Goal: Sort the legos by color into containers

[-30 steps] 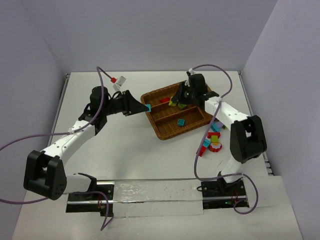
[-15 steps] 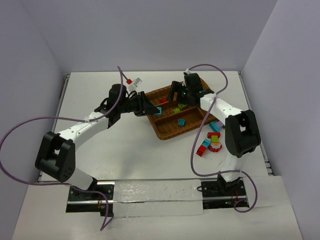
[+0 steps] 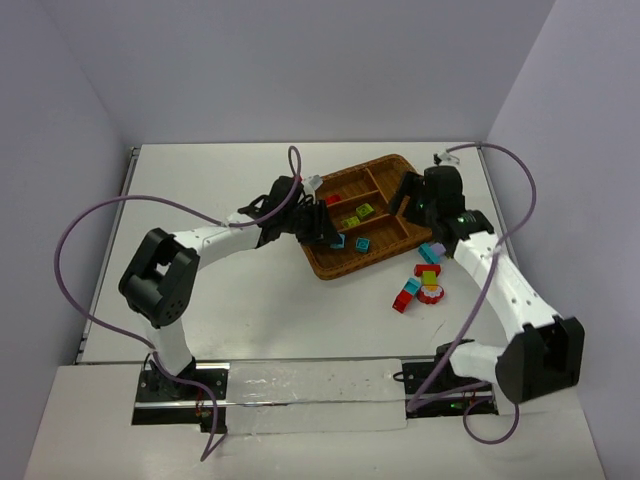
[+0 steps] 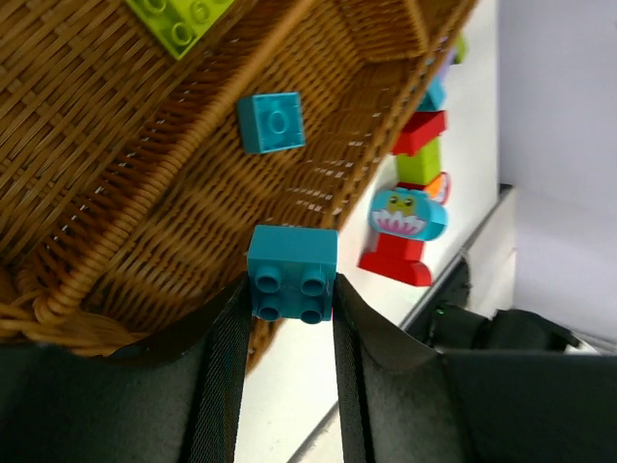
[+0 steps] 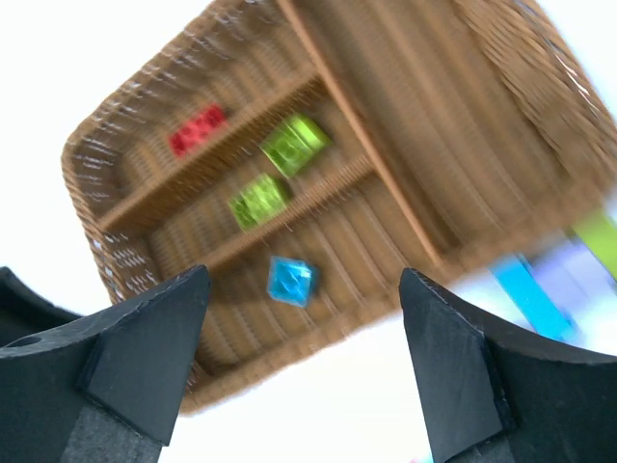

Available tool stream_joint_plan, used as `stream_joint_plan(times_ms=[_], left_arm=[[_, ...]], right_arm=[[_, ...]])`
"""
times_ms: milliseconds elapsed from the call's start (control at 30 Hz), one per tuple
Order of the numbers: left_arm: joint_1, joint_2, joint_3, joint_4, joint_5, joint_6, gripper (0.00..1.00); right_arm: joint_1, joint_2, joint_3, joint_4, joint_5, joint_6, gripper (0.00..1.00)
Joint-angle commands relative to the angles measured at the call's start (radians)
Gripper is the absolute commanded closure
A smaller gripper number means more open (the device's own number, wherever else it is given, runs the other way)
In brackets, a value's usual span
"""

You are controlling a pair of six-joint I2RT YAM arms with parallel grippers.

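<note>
Overhead, the left gripper (image 3: 332, 233) hangs at the near-left rim of the wicker tray (image 3: 375, 258), clenched on a cyan brick (image 4: 292, 273). The right gripper (image 5: 304, 282), fingers spread and empty, stands above the tray's right end. Just off the right rim lie loose legos (image 3: 420, 282); bare surface (image 3: 230, 300) stretches left. The blurred right wrist view lays out the slots: a red brick (image 5: 198, 130), two yellow-green bricks (image 5: 258, 201) and a second cyan brick (image 5: 290, 281).

No lettering or number can be read on the legos (image 4: 292, 272) or the wicker tray (image 4: 116, 164).
</note>
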Motion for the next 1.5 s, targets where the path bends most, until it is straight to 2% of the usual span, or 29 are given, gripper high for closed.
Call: stream_joint_plan(times_ms=[0, 33, 133, 167, 333, 500, 700, 767, 1000, 1200, 1467], left_arm=[[-0.008, 0.010, 0.052, -0.037, -0.062, 0.022, 0.38], [-0.008, 0.010, 0.053, -0.042, -0.061, 0.026, 0.24], [-0.011, -0.005, 0.056, -0.062, -0.070, 0.039, 0.07], [-0.013, -0.012, 0.059, -0.064, -0.077, 0.046, 0.06], [-0.017, -0.067, 0.106, -0.126, -0.110, 0.072, 0.05], [-0.017, -0.138, 0.154, -0.164, -0.138, 0.091, 0.05], [-0.017, -0.179, 0.160, -0.191, -0.157, 0.103, 0.05], [-0.017, -0.179, 0.154, -0.187, -0.156, 0.100, 0.05], [-0.017, -0.164, 0.141, -0.187, -0.138, 0.099, 0.06], [-0.017, -0.169, 0.138, -0.185, -0.136, 0.102, 0.06], [-0.019, -0.176, 0.139, -0.194, -0.133, 0.114, 0.07]], right_arm=[[0.000, -0.122, -0.074, -0.102, 0.124, 0.051, 0.17], [0.000, -0.140, -0.083, -0.132, 0.145, 0.069, 0.18], [0.000, -0.213, -0.140, -0.183, 0.183, 0.112, 0.20], [0.000, -0.232, -0.159, -0.195, 0.193, 0.114, 0.20], [0.006, -0.327, -0.258, -0.262, 0.261, 0.151, 0.21], [0.006, -0.316, -0.323, -0.318, 0.258, 0.250, 0.23], [0.032, -0.291, -0.355, -0.322, 0.225, 0.294, 0.11], [0.048, -0.281, -0.364, -0.312, 0.212, 0.310, 0.10], [0.078, -0.274, -0.424, -0.221, 0.160, 0.302, 0.31], [0.097, -0.216, -0.427, -0.182, 0.138, 0.302, 0.35], [0.109, -0.161, -0.432, -0.130, 0.157, 0.307, 0.48]])
